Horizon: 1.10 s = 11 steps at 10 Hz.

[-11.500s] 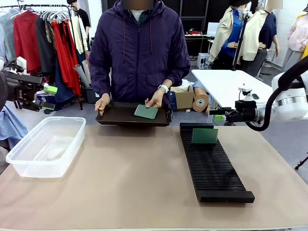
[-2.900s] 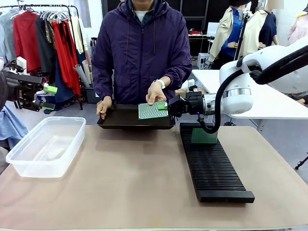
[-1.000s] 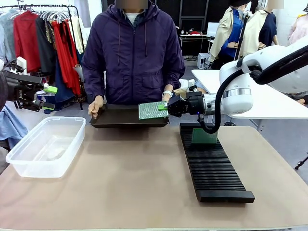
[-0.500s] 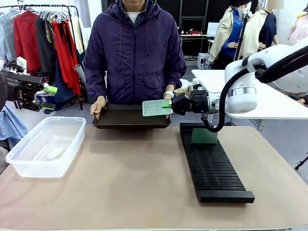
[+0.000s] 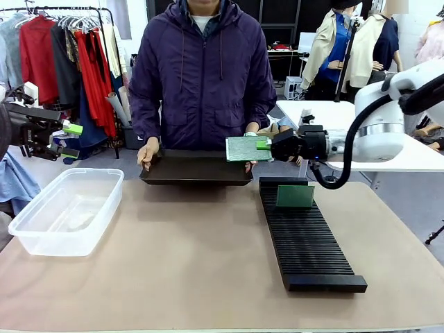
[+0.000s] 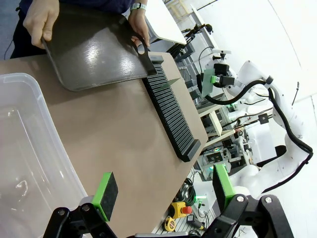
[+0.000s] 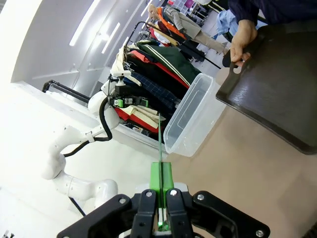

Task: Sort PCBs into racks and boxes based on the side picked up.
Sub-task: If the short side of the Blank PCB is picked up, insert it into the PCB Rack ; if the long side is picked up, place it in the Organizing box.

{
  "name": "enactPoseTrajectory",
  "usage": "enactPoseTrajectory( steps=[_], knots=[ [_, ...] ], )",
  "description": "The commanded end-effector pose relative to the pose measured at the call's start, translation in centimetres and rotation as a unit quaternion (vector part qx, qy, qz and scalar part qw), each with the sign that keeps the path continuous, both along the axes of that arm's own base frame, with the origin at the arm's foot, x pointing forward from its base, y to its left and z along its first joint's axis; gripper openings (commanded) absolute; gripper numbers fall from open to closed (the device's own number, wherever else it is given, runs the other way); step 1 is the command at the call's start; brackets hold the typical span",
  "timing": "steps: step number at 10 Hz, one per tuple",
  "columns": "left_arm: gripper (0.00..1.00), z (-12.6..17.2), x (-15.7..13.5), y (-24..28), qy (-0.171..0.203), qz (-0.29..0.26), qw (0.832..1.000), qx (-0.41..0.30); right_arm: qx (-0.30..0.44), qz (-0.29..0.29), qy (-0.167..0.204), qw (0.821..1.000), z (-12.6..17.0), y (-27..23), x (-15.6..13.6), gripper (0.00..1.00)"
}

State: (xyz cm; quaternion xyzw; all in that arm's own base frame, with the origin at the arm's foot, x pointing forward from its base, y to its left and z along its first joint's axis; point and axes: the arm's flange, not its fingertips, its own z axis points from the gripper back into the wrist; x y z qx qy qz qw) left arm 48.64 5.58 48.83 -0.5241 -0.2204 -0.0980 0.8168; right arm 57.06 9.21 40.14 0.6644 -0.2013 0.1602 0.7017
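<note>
Right gripper (image 5: 262, 145) clamps PCB (image 5: 244, 148) edge near tray (image 5: 194, 171) | left gripper (image 6: 163, 184) wide, empty | next: rack (image 5: 305, 243) or box (image 5: 66, 208), by face.

Pale PCB (image 5: 248, 148) level in air, upper centre. Dark PCB (image 5: 295, 196) upright in rack (image 5: 309, 243) far end, centre-right. Clear box (image 5: 66, 208) mid-left.

Left hand (image 5: 71, 141) spread wide, held aside; right hand (image 5: 263, 145) clamped shut, outstretched.
</note>
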Motion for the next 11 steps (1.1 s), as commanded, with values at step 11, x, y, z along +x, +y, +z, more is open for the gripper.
enactPoseTrajectory(
  steps=[11],
  knots=[
    [1.00, 0.1, -0.1, 0.0, -0.002, 0.000, 1.000, -0.001, 0.014, 0.039, -0.187, 0.981, -2.4, -13.5, -5.3, 0.00]
  ],
)
